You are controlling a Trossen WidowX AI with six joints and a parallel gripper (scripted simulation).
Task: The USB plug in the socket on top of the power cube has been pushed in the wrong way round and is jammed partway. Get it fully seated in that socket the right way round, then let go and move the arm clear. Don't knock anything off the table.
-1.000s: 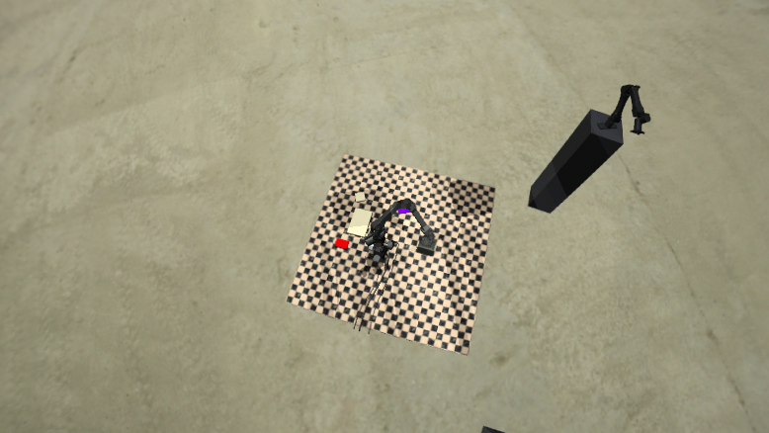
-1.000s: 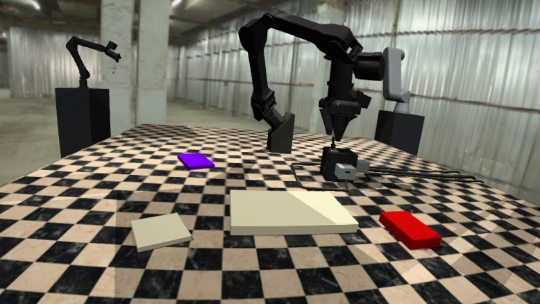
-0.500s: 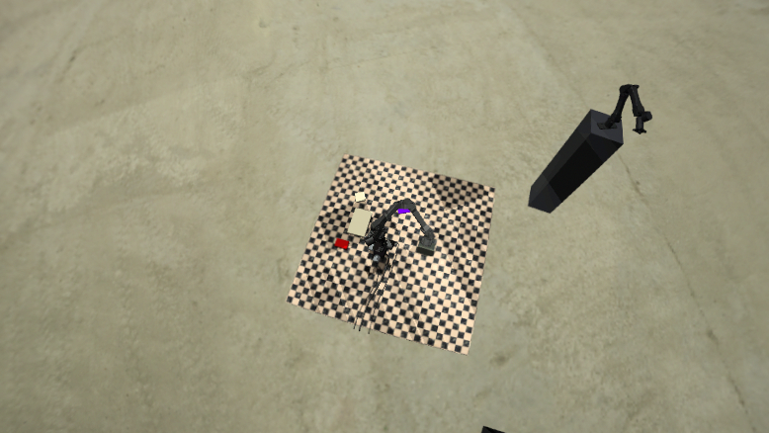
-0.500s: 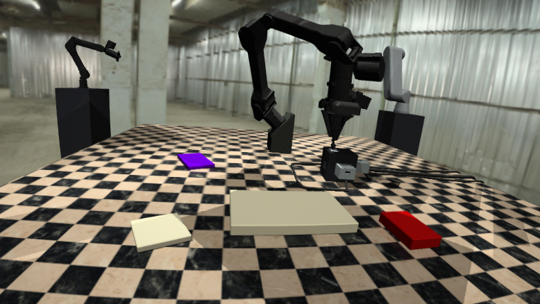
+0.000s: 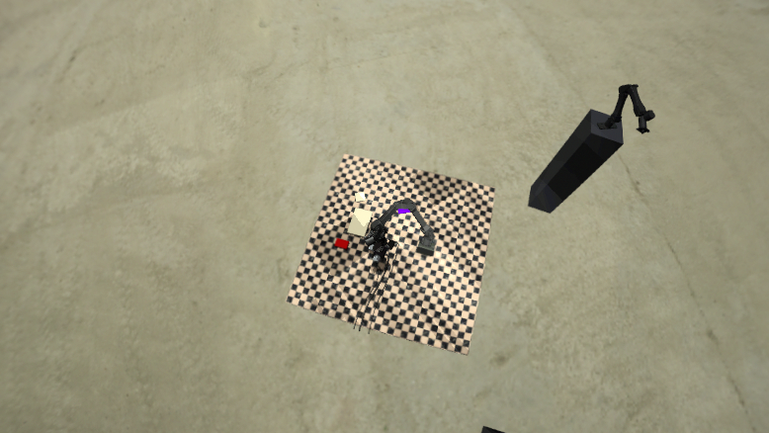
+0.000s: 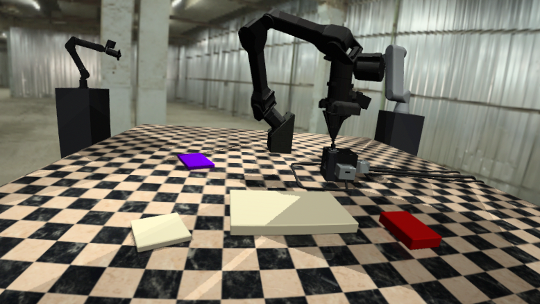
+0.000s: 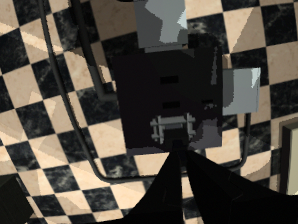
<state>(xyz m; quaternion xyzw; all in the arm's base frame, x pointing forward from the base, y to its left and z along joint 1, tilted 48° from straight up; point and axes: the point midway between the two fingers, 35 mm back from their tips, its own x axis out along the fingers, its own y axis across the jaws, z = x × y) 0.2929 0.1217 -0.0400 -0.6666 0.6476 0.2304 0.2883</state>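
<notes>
The black power cube (image 6: 328, 166) (image 7: 140, 100) stands on the checkered table, with a grey metal outline around the socket area on its top. The dark USB plug (image 6: 333, 145) stands upright in the top socket, partly out. Its way round cannot be told. My gripper (image 6: 332, 139) (image 7: 180, 158) points straight down with its narrow fingertips together on the upper end of the plug, just above the cube. The fingertips hide part of the plug in the wrist view.
Grey plugs (image 6: 345, 172) (image 7: 241, 92) stick out of the cube's sides. Black cables (image 6: 296, 179) (image 7: 71, 117) run around it. A large pale slab (image 6: 279, 211) (image 5: 359, 221), a small pale slab (image 6: 160, 230), a red block (image 6: 409, 228) (image 5: 341, 243) and a purple slab (image 6: 196, 160) lie on the table.
</notes>
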